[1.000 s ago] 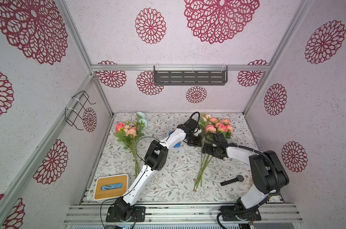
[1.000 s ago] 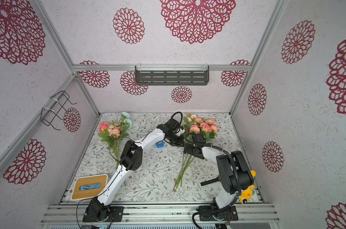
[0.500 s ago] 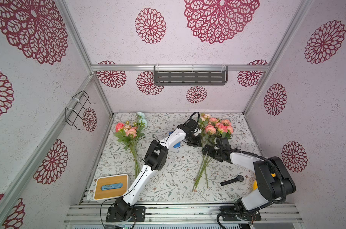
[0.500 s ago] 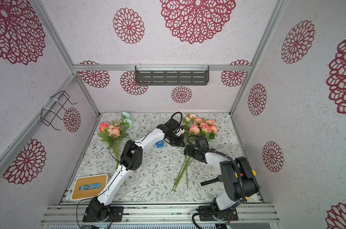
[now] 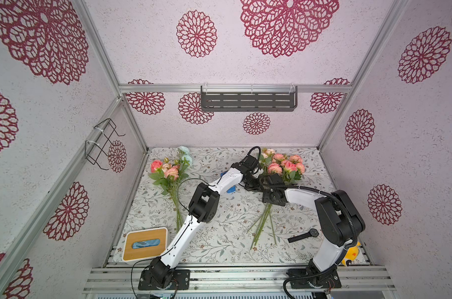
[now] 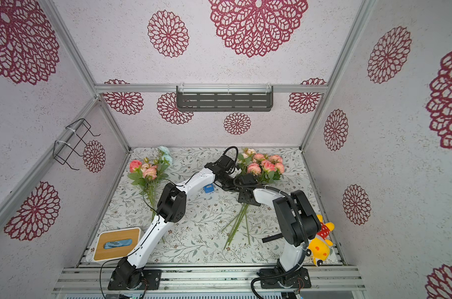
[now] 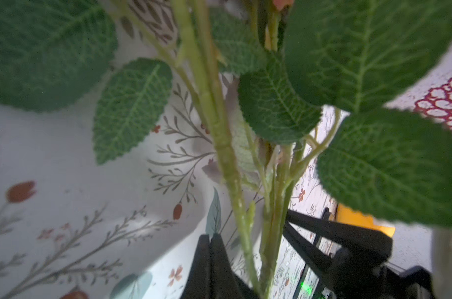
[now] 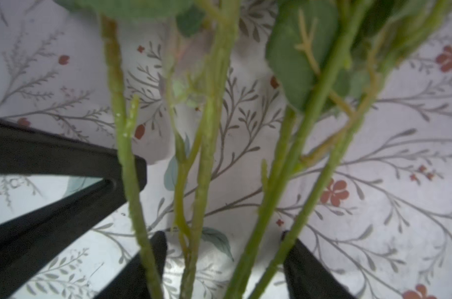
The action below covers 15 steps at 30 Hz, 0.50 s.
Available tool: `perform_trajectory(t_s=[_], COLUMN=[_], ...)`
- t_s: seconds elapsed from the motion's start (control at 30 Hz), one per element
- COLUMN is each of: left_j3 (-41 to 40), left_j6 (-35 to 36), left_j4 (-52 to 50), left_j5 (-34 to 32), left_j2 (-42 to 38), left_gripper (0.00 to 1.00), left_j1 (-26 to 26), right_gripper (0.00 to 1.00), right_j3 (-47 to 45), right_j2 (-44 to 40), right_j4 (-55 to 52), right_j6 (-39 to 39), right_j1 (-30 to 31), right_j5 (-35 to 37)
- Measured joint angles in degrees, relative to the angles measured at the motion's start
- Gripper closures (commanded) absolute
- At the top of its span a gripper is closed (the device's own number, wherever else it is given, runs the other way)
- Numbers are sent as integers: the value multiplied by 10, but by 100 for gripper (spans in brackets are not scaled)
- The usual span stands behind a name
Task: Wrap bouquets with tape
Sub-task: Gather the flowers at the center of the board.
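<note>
Bouquets lying on mat, blue material inside wooden-topped box

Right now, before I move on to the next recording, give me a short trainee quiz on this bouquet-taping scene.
1. True or false: the right gripper is clamped shut with no stems between its jaws.
2. Where is the blue tape dispenser? A on the wall shelf; B on the table, partly under the left arm; C beside the wristwatch.
3. Fill in: the pale blue bloom belongs to the bouquet lying nearer the ____ wall.
Key: 1 false, the jaws stand apart with stems between them. 2 B. 3 left.
</note>
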Motion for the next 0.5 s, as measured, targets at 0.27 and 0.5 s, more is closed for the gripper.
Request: perform_trajectory(t_s=[0.27, 0.5], left_j3=[-163, -229], left_j6=[-36, -42], left_j4=[70, 95], left_j5=[10, 1], left_j2=[-97, -200], left_gripper=[99, 100], left_j1=[34, 69], right_gripper=[74, 85], right_j3=[-2, 21], right_j2=[-5, -2], right_j4=[-11, -47], right_j6=[33, 91], right_j1=[-2, 26], right_j5=[-16, -73])
